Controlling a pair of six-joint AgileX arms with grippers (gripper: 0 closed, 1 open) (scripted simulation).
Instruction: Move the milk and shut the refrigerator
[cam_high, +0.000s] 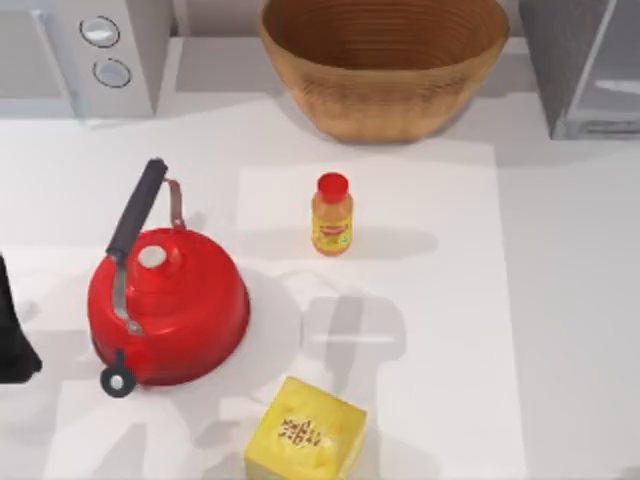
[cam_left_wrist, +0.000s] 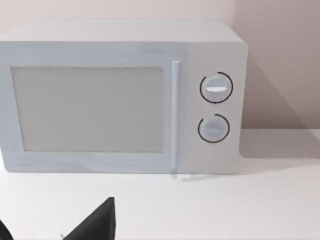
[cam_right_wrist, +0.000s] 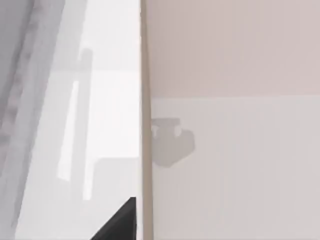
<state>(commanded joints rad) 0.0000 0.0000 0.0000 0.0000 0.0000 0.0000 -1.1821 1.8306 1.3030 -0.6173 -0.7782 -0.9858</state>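
Note:
The milk is out of view. The refrigerator (cam_high: 578, 68) is a grey cabinet at the table's back right corner, with its lighter door panel (cam_high: 612, 70) on its right part. In the right wrist view that pale door panel (cam_right_wrist: 95, 125) is very near, and my right gripper (cam_right_wrist: 119, 224) sits right at it. My left gripper (cam_left_wrist: 55, 234) is parked at the table's left edge, open and holding nothing, one dark finger (cam_left_wrist: 97, 220) pointing at the microwave. The left arm (cam_high: 12, 335) shows as a dark shape beside the kettle.
A red kettle (cam_high: 165, 300) stands front left, an orange red-capped bottle (cam_high: 332, 215) mid-table, and a yellow box (cam_high: 305, 440) at the front edge. A wicker basket (cam_high: 385, 60) is at the back centre. The microwave with two knobs (cam_high: 100, 50) is back left.

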